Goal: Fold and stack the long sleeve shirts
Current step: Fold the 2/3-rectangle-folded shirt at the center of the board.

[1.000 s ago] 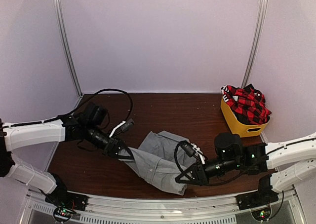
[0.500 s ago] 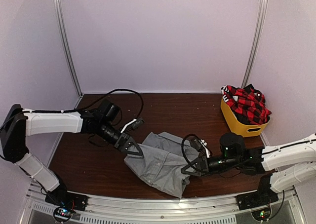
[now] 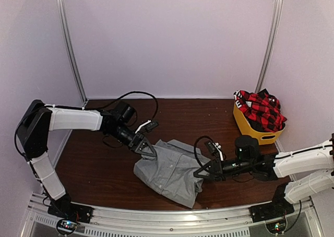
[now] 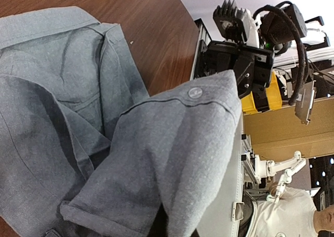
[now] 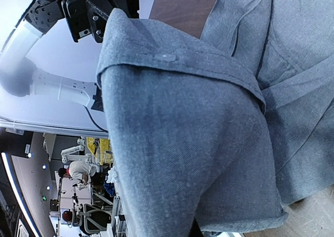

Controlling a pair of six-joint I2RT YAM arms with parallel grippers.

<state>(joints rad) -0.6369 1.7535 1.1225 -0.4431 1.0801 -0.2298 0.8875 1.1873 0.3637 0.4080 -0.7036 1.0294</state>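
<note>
Grey shirt point(image 3: 169, 169) lies half-folded at the centre of the surface point(image 3: 94, 169). At its 10 o'clock edge the jaws of the left arm point(image 3: 73, 119) are clamped on a cuffed fold. At 3 o'clock those of the right arm point(image 3: 297, 157) pinch another, probably so both sides can be carried over together. Two shirts in all: this one, and a plaid shirt point(image 3: 261, 110) heaped in the single yellow tub point(image 3: 249, 131) at 2 o'clock.

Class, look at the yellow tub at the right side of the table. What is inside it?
A red-and-black plaid shirt fills the yellow tub, bunched up and heaped above its rim. The shirt covers the tub's floor and anything lying underneath, so those cannot be seen.
</note>
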